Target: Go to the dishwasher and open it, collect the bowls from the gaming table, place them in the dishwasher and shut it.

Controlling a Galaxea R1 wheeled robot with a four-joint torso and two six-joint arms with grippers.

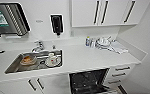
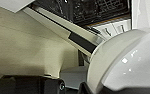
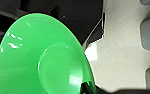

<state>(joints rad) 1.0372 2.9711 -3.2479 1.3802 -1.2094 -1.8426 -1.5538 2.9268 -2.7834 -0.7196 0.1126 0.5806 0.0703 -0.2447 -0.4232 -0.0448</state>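
Already open, the dishwasher (image 1: 89,82) sat under the surface (image 1: 91,58), to the right of the sink (image 1: 34,62), its door dropped forward and its dark rack showing. From the right wrist a green bowl (image 3: 44,56) loomed large, inside toward the camera, its rim running down to the wrist's dark edge; it looked carried by the right gripper, though I could not tell how the jaws stood on it. Past the bowl's rim lay the dishwasher's dark hollow, so the rack seemed just ahead of and below that arm. From the left wrist the lowered door's pale edge (image 2: 66,32) ran aslant with the rack (image 2: 91,8) beyond it, and a rounded white bowl took up the near side; the left jaws' state could not be told either. My judgement: the right arm was nearer the job, and the bowl needed tipping rim-down into the rack
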